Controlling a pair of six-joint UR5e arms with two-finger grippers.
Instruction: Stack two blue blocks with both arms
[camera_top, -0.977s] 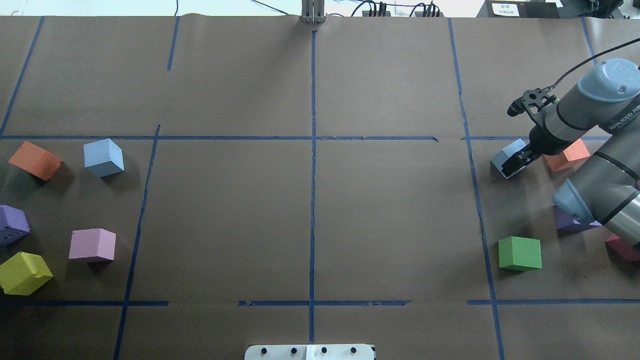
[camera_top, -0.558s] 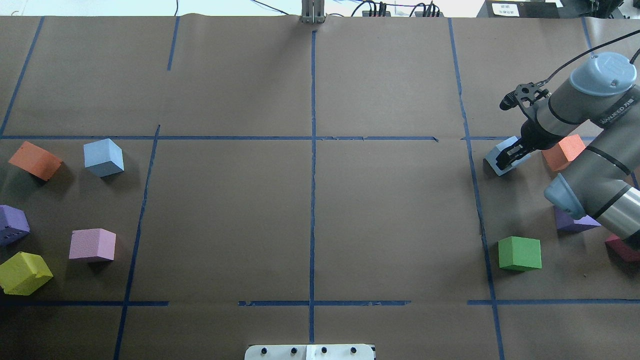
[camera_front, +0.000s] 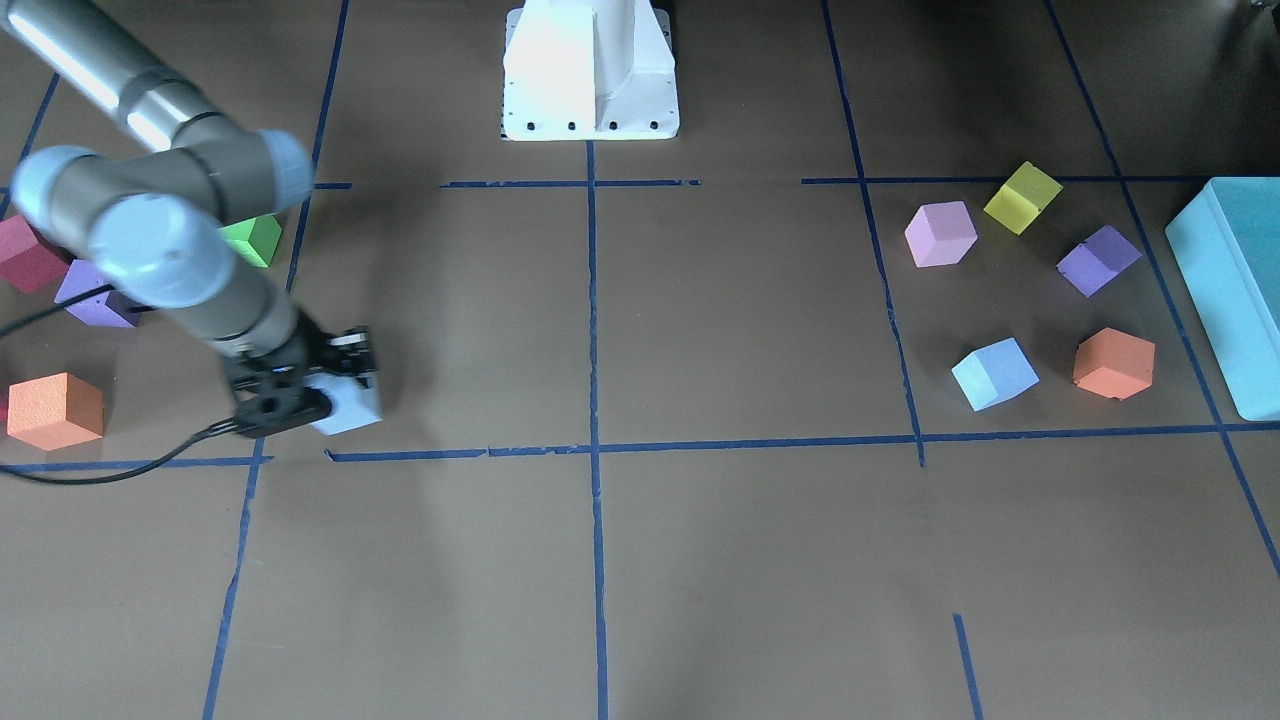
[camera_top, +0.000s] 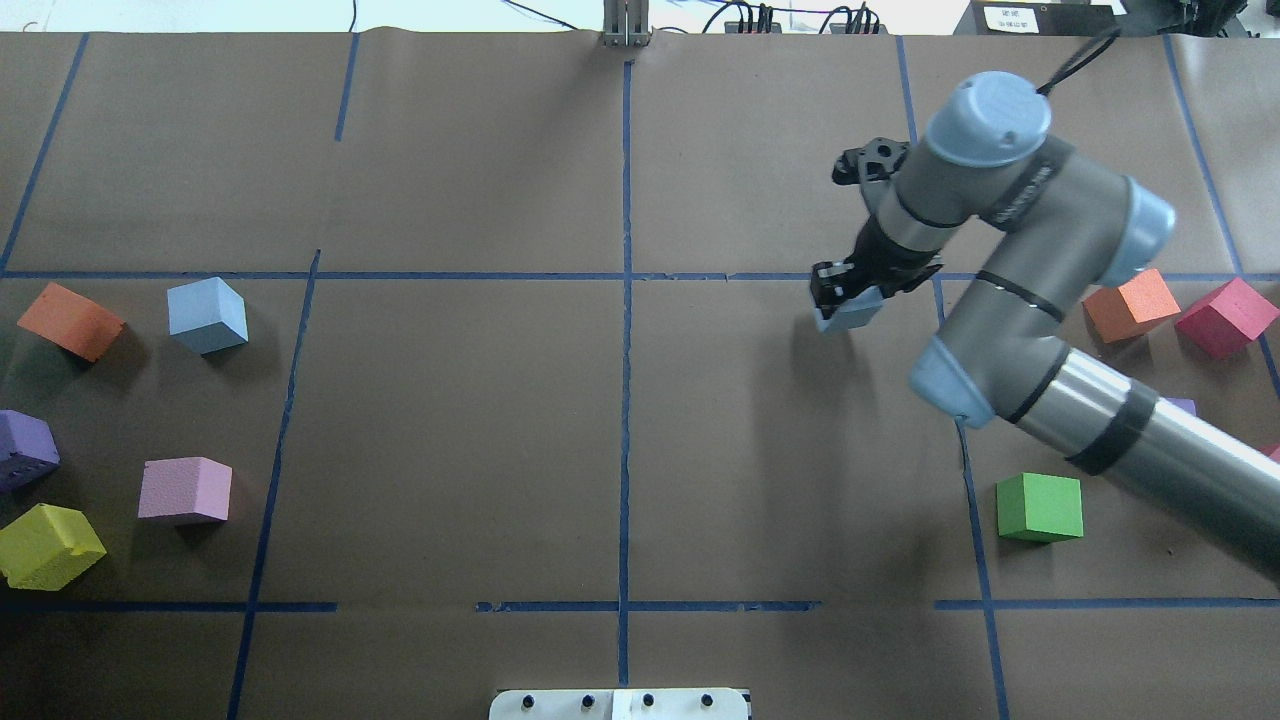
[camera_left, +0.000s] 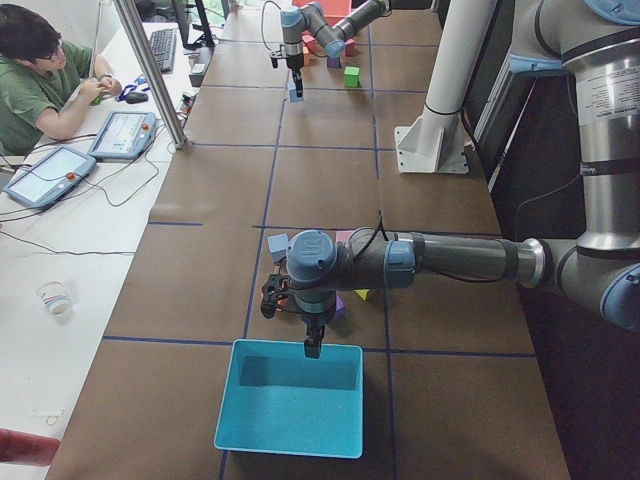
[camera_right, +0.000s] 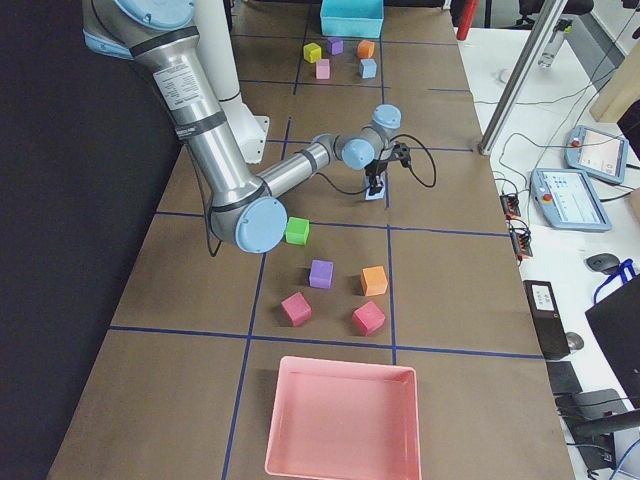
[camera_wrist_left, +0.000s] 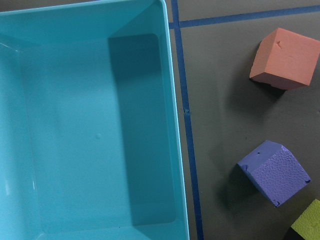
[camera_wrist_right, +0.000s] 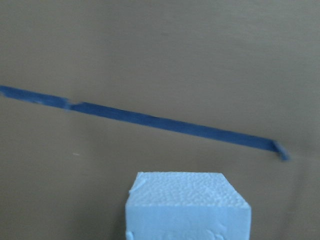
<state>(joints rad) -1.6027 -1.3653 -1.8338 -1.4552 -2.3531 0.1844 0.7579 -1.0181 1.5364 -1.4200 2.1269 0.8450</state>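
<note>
My right gripper (camera_top: 845, 297) is clamped on one blue block (camera_top: 852, 317), well apart from the teal box (camera_front: 1230, 300). The second blue block (camera_top: 207, 315) sits near that box. My left gripper (camera_left: 313, 343) hangs over the box's edge; I cannot tell whether its fingers are apart.

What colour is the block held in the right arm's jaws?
Pale blue. The block shows best in the right wrist-mounted view.
</note>
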